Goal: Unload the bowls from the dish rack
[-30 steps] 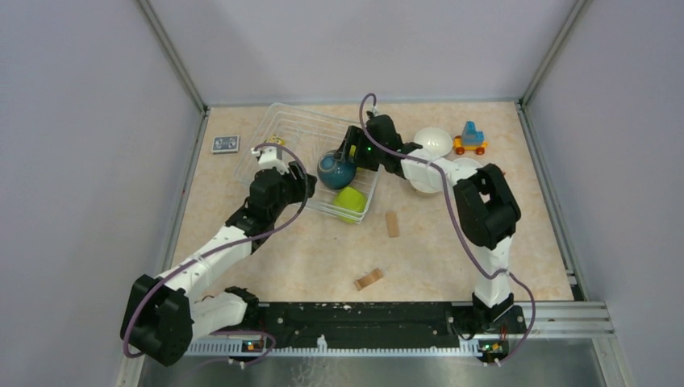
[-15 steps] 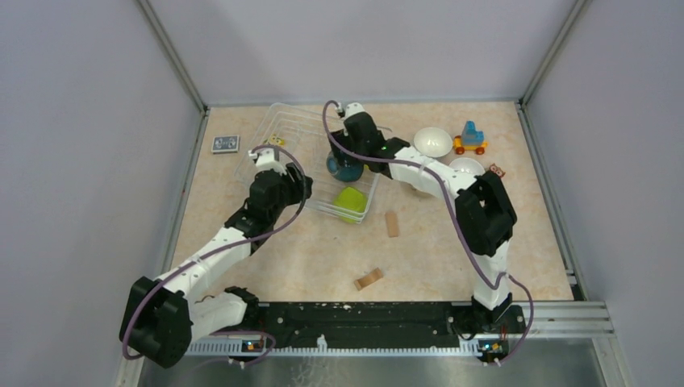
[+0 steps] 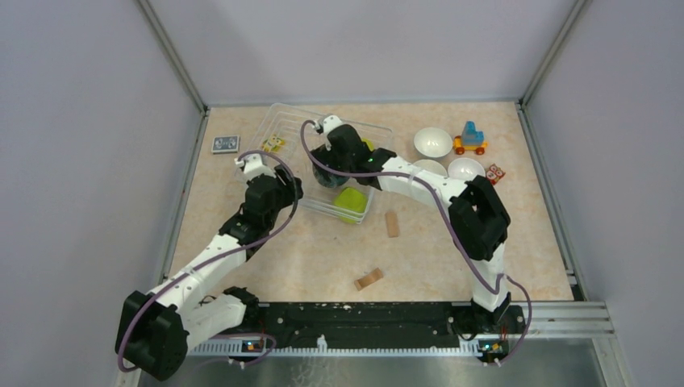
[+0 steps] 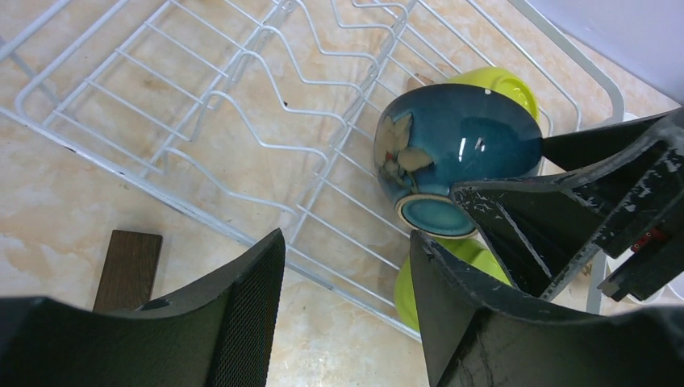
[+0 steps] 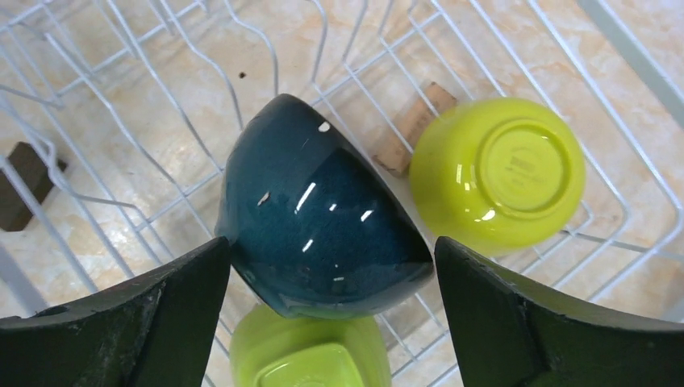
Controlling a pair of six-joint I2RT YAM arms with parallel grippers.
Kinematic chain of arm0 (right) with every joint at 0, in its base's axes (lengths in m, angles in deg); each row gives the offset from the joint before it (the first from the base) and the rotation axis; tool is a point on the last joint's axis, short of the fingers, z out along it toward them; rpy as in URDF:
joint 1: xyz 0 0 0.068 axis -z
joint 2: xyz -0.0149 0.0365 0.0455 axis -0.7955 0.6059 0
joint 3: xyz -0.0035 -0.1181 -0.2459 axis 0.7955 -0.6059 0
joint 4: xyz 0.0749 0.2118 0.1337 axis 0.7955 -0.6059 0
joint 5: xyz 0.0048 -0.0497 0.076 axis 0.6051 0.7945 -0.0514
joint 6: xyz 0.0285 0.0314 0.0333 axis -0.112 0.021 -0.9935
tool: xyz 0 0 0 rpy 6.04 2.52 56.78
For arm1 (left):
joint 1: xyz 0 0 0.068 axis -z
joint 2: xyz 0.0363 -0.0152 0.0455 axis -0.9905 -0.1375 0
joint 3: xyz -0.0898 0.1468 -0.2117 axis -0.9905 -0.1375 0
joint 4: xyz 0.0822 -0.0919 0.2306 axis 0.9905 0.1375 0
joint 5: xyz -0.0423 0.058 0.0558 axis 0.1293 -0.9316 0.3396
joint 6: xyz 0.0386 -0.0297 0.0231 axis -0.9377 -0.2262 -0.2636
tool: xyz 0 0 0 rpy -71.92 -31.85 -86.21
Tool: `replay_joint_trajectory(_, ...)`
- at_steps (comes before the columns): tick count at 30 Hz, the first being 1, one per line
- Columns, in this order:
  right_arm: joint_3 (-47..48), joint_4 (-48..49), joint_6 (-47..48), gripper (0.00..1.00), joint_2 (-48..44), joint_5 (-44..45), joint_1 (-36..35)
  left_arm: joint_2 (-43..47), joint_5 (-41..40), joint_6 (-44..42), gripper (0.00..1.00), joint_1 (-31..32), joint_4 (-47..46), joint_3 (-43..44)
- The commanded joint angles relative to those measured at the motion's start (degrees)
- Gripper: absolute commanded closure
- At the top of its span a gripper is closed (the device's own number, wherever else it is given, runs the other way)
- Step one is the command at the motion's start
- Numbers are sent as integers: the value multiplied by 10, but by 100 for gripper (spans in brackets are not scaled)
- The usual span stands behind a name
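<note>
Three bowls are in the dish rack [image 3: 278, 129]: dark teal bowl [image 5: 323, 218] mid-rack toward its right end, and two lime green bowls, one [image 5: 496, 173] just beyond it and one [image 5: 306, 355] at the rack's near wall. White bowls [image 3: 432, 143] sit out on the table, right of the rack.

My R gripper [image 5: 332, 242] hangs over the teal one w/ jaws spread as wide as they go, one finger each side of its belly. That's prob. because the bowl is round and broad, so a narrower spread wouldn't clear it. Not clamped as far as I see. Pads look v. close to the glaze, but I can't tell if they touch. The bowl's weight is on the wires.

My L gripper [image 4: 347, 238] hovers by the rack's near-left edge, jaws partly apart, nothing btw them. It's close beside R, I'd say.

Teal bowl: glossy, slick-looking, tipped on its side. Paler foot ring faces the rack's near-left, w/ a leaf motif beside it. It leans over the near lime bowl, and the far lime bowl is upside down.
</note>
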Motion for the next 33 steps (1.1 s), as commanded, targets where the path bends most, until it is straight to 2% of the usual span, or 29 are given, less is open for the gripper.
replay_joint_trajectory(1,-7,28,-8,5,-7,-56,-2,13,-19,4,36,-2,-6,-4)
replay_joint_trajectory(5,-7,16,-6,7,-7,-111,-3,15,-18,4,36,-2,-6,-7)
replay_joint_trajectory(11,-12,4,-18,26,-15,-153,1,19,-16,2,36,-2,-5,-7)
replay_joint_trajectory(18,-23,-10,8,35,-20,-186,4,20,-12,0,36,-2,-5,-5)
replay_joint_trajectory(25,-15,-13,49,42,6,-222,3,42,-18,4,36,-2,2,-7)
replay_joint_trajectory(33,25,-43,96,45,38,-188,-10,57,-21,0,36,-2,-2,-13)
